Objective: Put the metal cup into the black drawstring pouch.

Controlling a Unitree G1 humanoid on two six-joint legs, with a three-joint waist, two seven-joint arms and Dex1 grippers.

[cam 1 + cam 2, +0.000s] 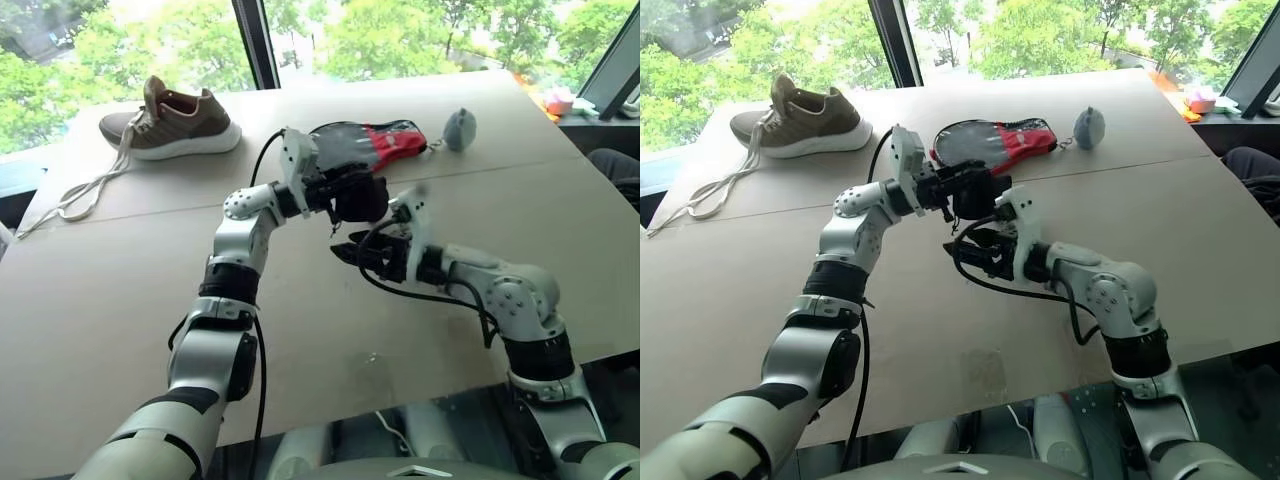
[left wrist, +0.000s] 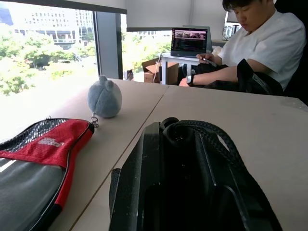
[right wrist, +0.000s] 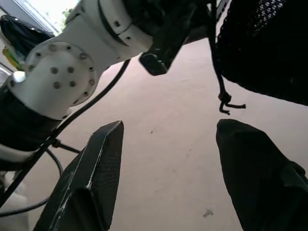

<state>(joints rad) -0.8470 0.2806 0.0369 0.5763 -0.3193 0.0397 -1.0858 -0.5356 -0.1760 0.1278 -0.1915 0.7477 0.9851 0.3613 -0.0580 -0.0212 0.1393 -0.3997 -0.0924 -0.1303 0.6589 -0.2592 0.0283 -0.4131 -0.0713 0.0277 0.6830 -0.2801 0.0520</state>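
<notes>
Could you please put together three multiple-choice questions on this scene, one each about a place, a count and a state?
1. Where does the grey fuzzy ball lie?
A. Inside the shoe
B. Next to the red end of the racket-shaped case
C. At the near edge of the table

2. How many shoes are on the table?
A. One
B. Two
C. Three

3. What state is the right tool in?
A. Shut on the ball
B. Shut, fingers pressed together
C. Open, nothing between its fingers

Answers:
1 B: the ball rests by the case's red end, far across the table.
2 A: a single olive sneaker with a white sole and loose laces stands at the far left.
3 C: the right wrist view shows the two fingers wide apart with bare table between them.
</notes>
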